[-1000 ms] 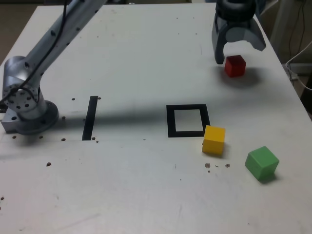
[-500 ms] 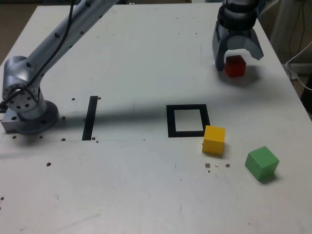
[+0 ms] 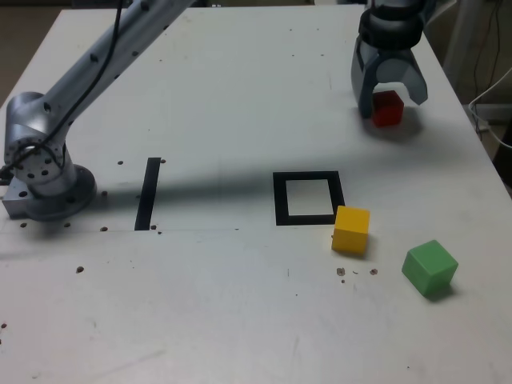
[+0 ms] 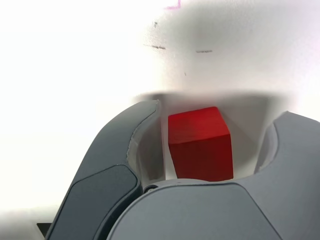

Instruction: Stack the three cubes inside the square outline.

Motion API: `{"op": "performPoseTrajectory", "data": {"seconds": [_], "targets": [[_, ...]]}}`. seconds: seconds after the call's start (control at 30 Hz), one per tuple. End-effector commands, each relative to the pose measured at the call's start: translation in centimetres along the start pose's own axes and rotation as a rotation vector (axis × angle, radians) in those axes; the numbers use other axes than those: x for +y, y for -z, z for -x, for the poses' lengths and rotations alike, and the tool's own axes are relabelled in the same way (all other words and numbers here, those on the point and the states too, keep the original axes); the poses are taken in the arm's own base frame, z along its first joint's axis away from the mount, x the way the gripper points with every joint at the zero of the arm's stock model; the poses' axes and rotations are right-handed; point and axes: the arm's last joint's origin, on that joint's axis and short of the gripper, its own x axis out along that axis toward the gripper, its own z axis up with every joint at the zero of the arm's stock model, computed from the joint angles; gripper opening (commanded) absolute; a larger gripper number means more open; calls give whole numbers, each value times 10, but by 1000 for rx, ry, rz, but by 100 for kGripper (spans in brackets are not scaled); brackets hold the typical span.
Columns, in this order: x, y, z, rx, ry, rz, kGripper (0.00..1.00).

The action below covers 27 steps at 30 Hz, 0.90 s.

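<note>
**Gripper around the red cube near the far right corner**

The white desk carries three cubes and a square outline. The red cube sits close to the far right corner of the desk, as the exterior view shows it. The gripper hangs over it, pointing down. One grey finger stands on each side of the red cube, so the cube is between them. In the wrist view there is a thin gap between the cube and the finger on one side, and a wider gap on the other side. The jaws are partly apart and are not squeezing the cube. The cube rests flat on the desk.

The square outline is a thick black frame with a white middle. It lies near the middle of the desk, a bit toward the exterior view's right. Nothing is inside it.

The yellow cube sits just outside the outline's near right corner, almost touching the frame. The green cube is further toward the near right part of the desk, apart from the yellow one and turned a little.

A straight black strip lies on the exterior view's left half of the desk. The arm's round grey base stands by the left edge, just beside that strip.
</note>
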Motion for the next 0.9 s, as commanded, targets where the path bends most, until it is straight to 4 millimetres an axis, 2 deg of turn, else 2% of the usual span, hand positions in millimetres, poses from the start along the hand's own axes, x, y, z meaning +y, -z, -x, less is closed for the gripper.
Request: {"op": "performPoseTrajectory", "data": {"seconds": [0.0, 0.27, 0.53, 0.87], "targets": [[2, -1, -6, 5, 3, 6, 68], [4, -2, -6, -12, 9, 7, 58], [5, -2, 0, -33, 1, 12, 29], [2, 4, 1, -11, 34, 9, 19]]}}
